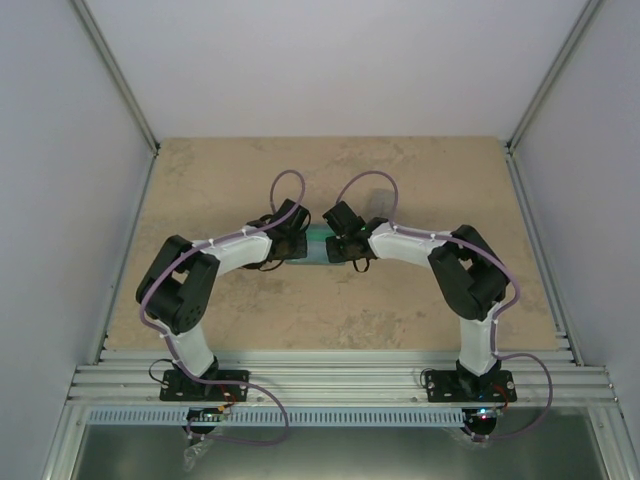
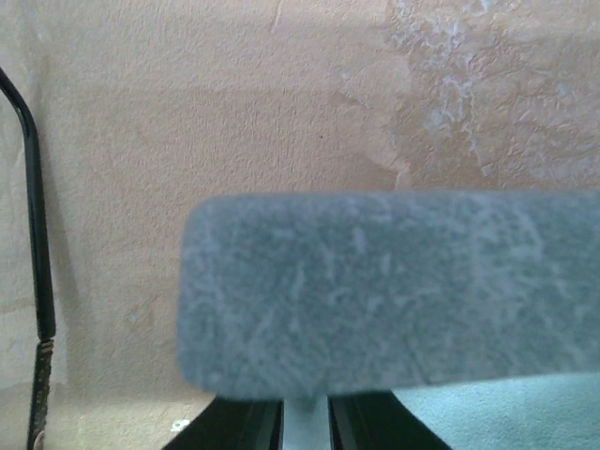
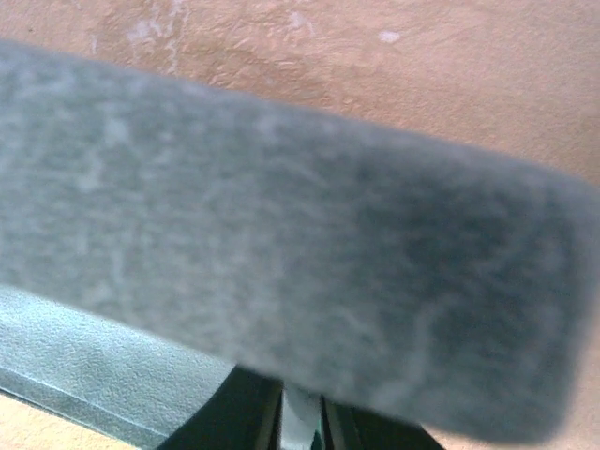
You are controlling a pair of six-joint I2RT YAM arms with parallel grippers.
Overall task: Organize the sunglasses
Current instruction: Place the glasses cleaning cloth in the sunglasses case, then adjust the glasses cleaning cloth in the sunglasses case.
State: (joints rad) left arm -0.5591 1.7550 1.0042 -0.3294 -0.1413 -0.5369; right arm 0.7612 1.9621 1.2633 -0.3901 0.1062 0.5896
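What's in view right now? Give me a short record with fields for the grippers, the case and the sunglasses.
left gripper: above the table, fingers nearly together, grip unclear
right gripper: opposite it, likewise
grey felt case: close ahead of both grippers
light blue cloth: showing below the case, left wrist view
black sunglasses arm: lying on the table, left of the case

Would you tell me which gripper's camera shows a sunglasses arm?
The left gripper: a thin black sunglasses arm runs down its view's left edge; the right gripper sees none.

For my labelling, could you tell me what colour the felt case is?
The felt case is blue-grey, clearest in the left wrist view.
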